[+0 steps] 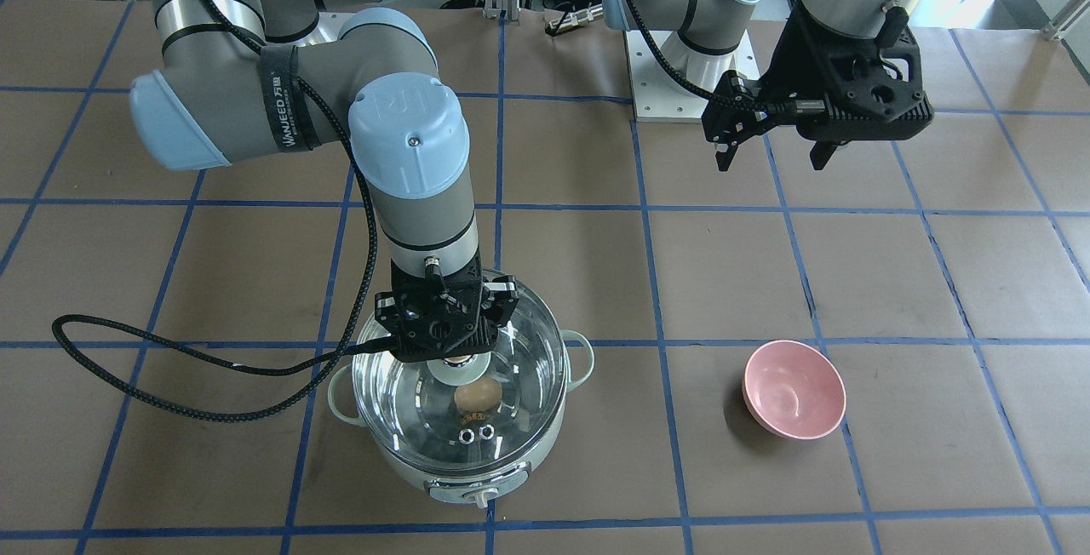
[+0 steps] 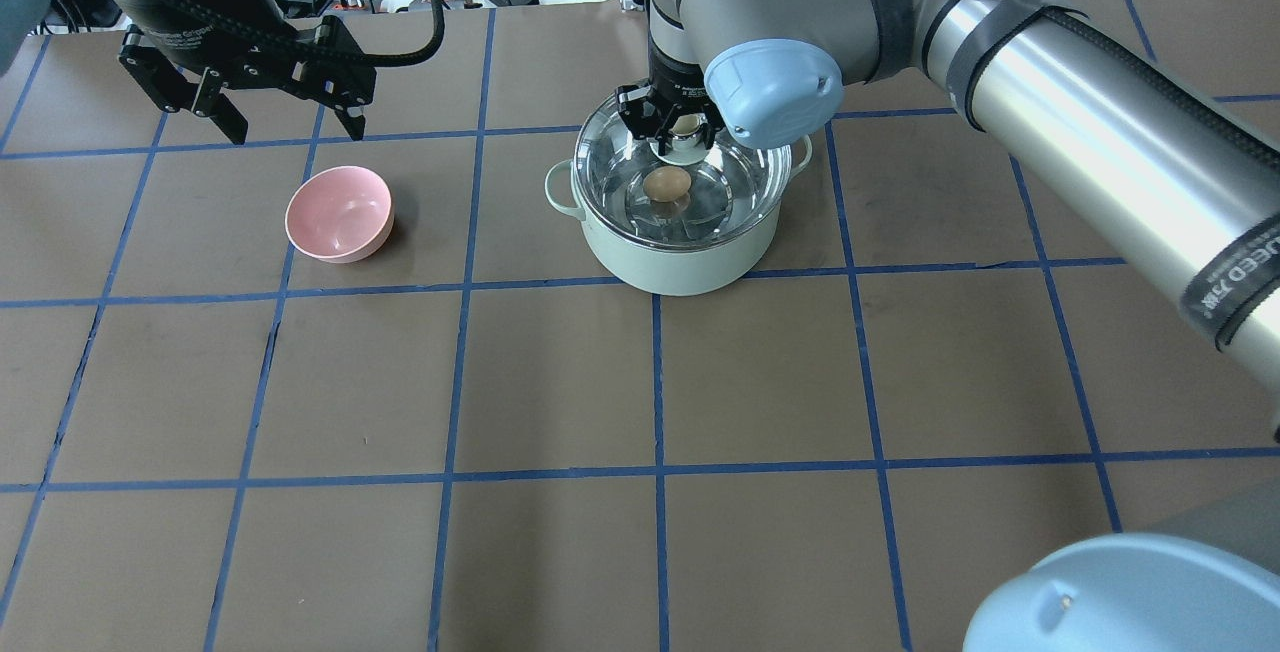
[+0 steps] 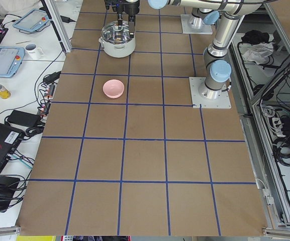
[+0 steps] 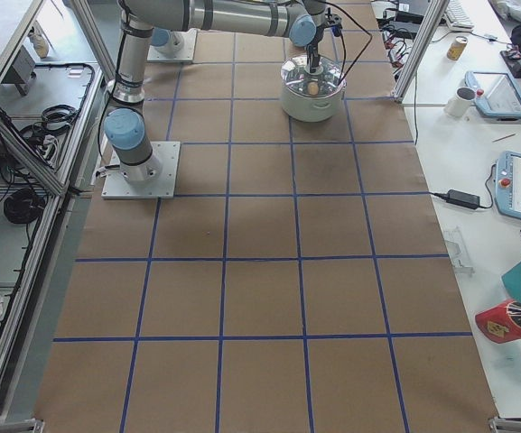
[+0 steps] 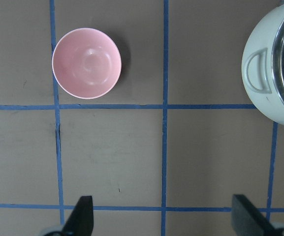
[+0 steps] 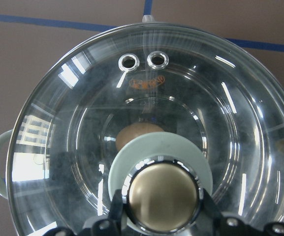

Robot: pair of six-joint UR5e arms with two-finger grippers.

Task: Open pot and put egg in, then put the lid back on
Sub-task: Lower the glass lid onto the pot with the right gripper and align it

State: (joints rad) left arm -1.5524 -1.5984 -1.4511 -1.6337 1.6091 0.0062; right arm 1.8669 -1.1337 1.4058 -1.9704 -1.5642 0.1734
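Observation:
The mint-green pot [image 1: 477,474] stands on the table, also in the overhead view [image 2: 680,262]. The clear glass lid [image 1: 519,368] sits over its rim. The tan-brown egg [image 1: 475,397] lies inside the pot under the glass, and also shows in the right wrist view [image 6: 132,135]. My right gripper [image 1: 460,355] is straight above the pot, shut on the lid's beige knob [image 6: 162,196]. My left gripper [image 1: 775,151] is open and empty, raised above the table behind the pink bowl; its fingertips [image 5: 82,211] show wide apart.
A pink bowl [image 1: 794,389] is empty, to the pot's left in the overhead view [image 2: 338,213]. The right arm's black cable [image 1: 170,351] loops over the table beside the pot. Brown paper with blue tape lines covers the table.

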